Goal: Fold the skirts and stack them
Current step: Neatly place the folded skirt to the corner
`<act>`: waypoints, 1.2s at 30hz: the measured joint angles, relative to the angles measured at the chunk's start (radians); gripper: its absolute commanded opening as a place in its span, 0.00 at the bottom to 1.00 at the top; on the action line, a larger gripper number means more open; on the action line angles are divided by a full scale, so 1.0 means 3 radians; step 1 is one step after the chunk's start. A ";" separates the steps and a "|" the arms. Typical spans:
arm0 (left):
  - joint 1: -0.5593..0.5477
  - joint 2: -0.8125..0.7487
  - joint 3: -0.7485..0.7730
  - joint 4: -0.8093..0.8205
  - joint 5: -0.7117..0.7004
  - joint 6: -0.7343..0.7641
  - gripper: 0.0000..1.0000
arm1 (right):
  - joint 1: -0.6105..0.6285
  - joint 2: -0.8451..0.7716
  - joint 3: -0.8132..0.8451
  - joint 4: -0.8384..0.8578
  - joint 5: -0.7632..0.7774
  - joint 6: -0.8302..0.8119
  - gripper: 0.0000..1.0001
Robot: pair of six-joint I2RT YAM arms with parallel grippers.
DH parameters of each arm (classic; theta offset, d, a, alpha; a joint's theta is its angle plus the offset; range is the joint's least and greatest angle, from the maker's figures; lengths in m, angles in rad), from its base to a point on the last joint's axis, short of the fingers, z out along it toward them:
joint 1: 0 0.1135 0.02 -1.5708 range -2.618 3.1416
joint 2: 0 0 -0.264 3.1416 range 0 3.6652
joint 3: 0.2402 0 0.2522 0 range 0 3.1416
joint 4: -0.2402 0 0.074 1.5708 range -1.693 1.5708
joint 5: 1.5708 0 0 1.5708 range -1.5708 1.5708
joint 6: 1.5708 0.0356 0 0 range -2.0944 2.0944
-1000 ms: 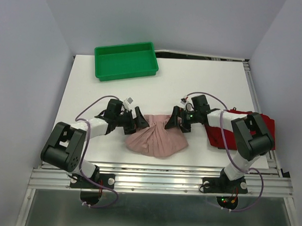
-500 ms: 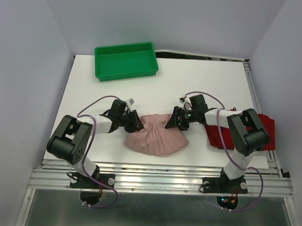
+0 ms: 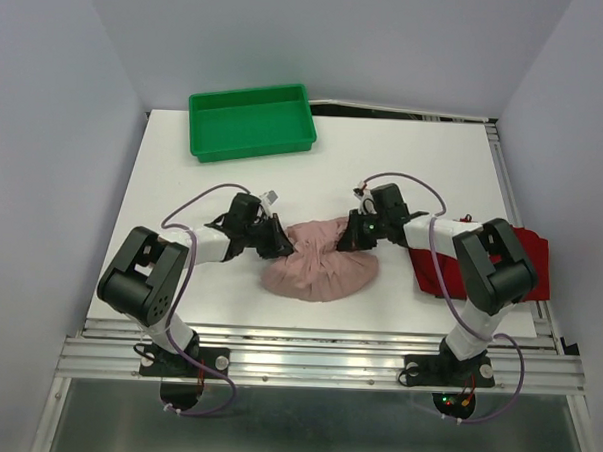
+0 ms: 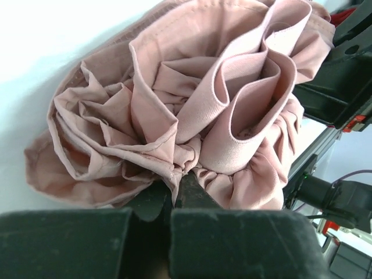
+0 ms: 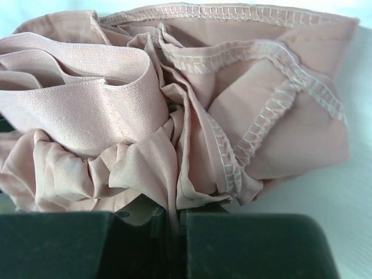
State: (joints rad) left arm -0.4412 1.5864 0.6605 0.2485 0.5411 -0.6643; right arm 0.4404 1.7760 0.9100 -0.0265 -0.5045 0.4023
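Observation:
The dusty pink skirt (image 3: 320, 265) lies bunched in the middle of the white table (image 3: 404, 170), its folds filling both wrist views (image 4: 192, 104) (image 5: 192, 116). My left gripper (image 3: 279, 247) is shut on the skirt's left edge, cloth pinched between its jaws (image 4: 174, 189). My right gripper (image 3: 353, 238) is shut on the skirt's right edge, a fold of the skirt caught between its jaws (image 5: 173, 212). The dark red skirt (image 3: 528, 258) lies crumpled at the table's right edge, partly hidden by the right arm.
A green plastic tray (image 3: 252, 121) stands at the back left of the table. The metal rail (image 3: 316, 362) runs along the near edge. Grey walls close in both sides.
Both grippers have closed from wide open onto the pink skirt's two sides and moved slightly inward. The skirt's top edge has bunched up between them.

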 measured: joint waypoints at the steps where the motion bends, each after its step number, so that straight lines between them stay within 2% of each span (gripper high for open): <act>1: -0.0004 0.0000 0.0029 -0.0001 0.0001 -0.0011 0.00 | 0.0000 -0.0028 0.0010 -0.0025 0.0038 -0.0031 0.01; 11: -0.0135 0.0000 0.0518 0.0047 0.0001 -0.0037 0.00 | -0.0004 -0.0477 0.0209 -0.0354 0.0495 -0.0324 0.00; 16: -0.0214 0.0126 0.0903 0.0085 0.0004 -0.0055 0.00 | -0.0148 -0.0617 0.0364 -0.0595 0.0605 -0.0464 0.00; 27: -0.0537 0.0777 0.1840 0.0257 0.0031 -0.0191 0.00 | -0.1055 -0.0893 0.0940 -0.1405 0.0617 -0.0899 0.00; 36: -0.1118 0.1437 0.2956 0.0394 0.0164 -0.0539 0.00 | -0.1790 -0.1328 0.1527 -0.2438 0.0790 -0.1495 0.01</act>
State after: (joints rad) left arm -0.7765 2.0174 1.5475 0.3668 0.5903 -0.8261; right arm -0.0967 1.3777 1.3682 -0.7578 -0.2676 -0.0463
